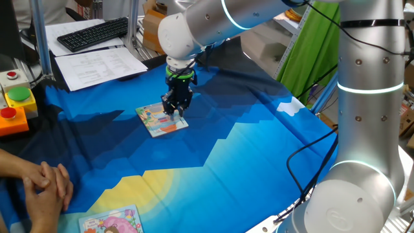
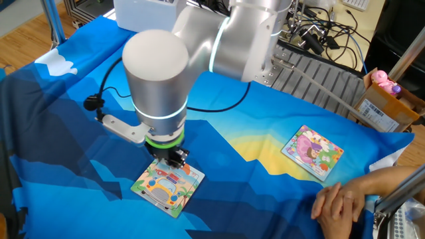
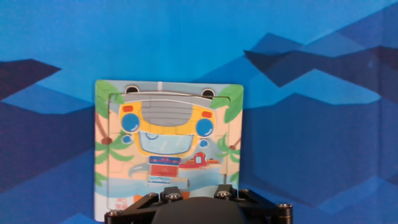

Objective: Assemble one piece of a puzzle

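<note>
The puzzle (image 1: 155, 118) is a small square board with a yellow cartoon bus on a sandy beach. It lies flat on the blue cloth, and it also shows in the other fixed view (image 2: 166, 189) and in the hand view (image 3: 168, 140). My gripper (image 1: 176, 113) points straight down, with its tips at or just above the board's edge (image 2: 176, 162). In the hand view only the gripper's (image 3: 197, 198) black knuckles show, and they cover the board's lower edge. The fingertips, and anything between them, are hidden. The part of the picture that shows has no gap.
A second, pinker picture board (image 2: 312, 151) lies near a person's folded hands (image 2: 342, 199), in both fixed views (image 1: 111, 222). An orange button box (image 1: 16, 103), papers and a keyboard (image 1: 94, 32) sit at the table's far side.
</note>
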{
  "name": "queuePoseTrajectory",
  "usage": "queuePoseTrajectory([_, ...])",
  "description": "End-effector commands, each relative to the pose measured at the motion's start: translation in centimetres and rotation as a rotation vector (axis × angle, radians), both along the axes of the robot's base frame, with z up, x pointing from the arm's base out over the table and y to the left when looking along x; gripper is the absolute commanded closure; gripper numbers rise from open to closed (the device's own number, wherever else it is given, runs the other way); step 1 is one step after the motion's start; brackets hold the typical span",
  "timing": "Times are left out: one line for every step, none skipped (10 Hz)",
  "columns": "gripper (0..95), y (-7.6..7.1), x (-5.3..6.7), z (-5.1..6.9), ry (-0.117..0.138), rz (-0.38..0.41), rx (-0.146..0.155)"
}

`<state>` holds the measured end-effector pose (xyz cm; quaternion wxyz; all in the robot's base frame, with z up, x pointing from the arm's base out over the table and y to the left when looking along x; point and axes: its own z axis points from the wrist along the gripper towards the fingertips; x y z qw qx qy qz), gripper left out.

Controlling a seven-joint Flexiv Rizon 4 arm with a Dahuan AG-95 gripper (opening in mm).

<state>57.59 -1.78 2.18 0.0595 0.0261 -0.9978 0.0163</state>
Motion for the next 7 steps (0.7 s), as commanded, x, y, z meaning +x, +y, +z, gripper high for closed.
queuePoseTrajectory([95.0, 0.0, -0.1, -0.3, 0.003, -0.004, -0.004])
queuePoseTrajectory([95.0, 0.0, -0.3, -0.4, 0.002, -0.010, -0.006])
queuePoseTrajectory([95.0, -0.1, -0.5, -0.5, 0.002, -0.007, -0.006])
queuePoseTrajectory([95.0, -0.2, -0.6, -0.7, 0.008, -0.005, -0.005])
queuePoseTrajectory([95.0, -0.3, -0.8, -0.9, 0.008, -0.002, -0.006])
queuePoseTrajectory([95.0, -0.3, -1.1, -1.1, 0.007, -0.003, -0.006])
queuePoseTrajectory([95.0, -0.3, -1.1, -1.1, 0.007, -0.002, -0.006])
